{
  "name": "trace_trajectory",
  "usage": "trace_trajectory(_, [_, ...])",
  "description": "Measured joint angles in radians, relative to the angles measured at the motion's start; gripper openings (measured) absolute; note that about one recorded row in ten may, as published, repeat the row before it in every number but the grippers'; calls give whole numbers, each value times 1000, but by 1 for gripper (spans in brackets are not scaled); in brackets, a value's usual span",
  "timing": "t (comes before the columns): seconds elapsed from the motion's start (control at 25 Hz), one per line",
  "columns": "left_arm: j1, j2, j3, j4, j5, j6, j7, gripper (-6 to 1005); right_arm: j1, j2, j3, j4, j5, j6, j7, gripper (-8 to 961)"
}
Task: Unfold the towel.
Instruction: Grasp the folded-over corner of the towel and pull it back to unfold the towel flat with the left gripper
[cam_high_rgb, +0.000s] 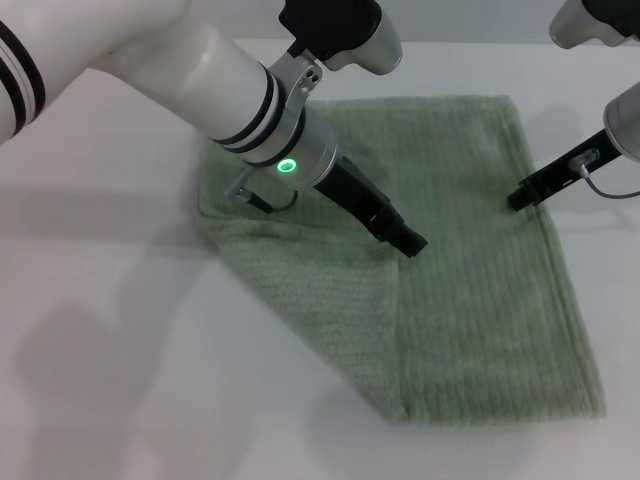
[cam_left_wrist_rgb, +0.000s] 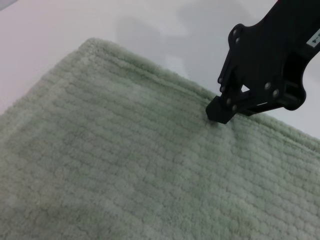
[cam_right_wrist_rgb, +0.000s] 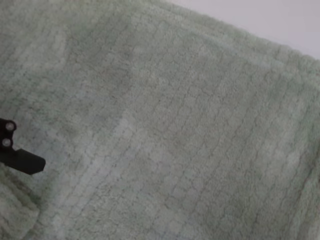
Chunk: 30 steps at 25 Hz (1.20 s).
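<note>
The pale sage-green towel (cam_high_rgb: 470, 300) lies on the white table, with its left part folded over as a flap (cam_high_rgb: 320, 300). My left gripper (cam_high_rgb: 412, 243) reaches down to the flap's far corner near the towel's middle and is shut on the cloth there. It also shows in the right wrist view (cam_right_wrist_rgb: 40, 164). My right gripper (cam_high_rgb: 517, 200) is shut, with its tip on the towel's right hem. It also shows in the left wrist view (cam_left_wrist_rgb: 219, 114), resting on the towel (cam_left_wrist_rgb: 125, 165) just inside the hem. The towel fills the right wrist view (cam_right_wrist_rgb: 190, 125).
The white table (cam_high_rgb: 120, 350) extends bare to the left and in front of the towel. My left arm's white forearm (cam_high_rgb: 200, 70) crosses over the towel's far left corner.
</note>
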Motion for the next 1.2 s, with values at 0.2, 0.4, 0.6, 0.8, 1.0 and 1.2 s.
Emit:
trace_trajectory(0.2, [-1, 0, 0, 0, -2, 0, 0, 798, 0, 0, -1, 4, 0, 2, 0, -3])
trace_trajectory(0.4, [-1, -1, 2, 1, -4, 1, -1, 798, -3, 1, -3, 5, 0, 2, 0, -3])
trace_trajectory(0.6, [1, -1, 11, 1, -7, 1, -1, 798, -4, 1, -3, 7, 0, 2, 0, -3])
trace_trajectory(0.8, [5, -1, 27, 0, -17, -1, -5, 797, -4, 2, -3, 8, 0, 2, 0, -3])
trace_trajectory(1.0, [7, -2, 32, 0, -21, -4, -7, 797, -2, 2, -11, 8, 0, 2, 0, -2])
trace_trajectory(1.2, [8, -2, 66, -12, -29, -34, -7, 796, -1, 2, -12, 9, 0, 4, 0, -2])
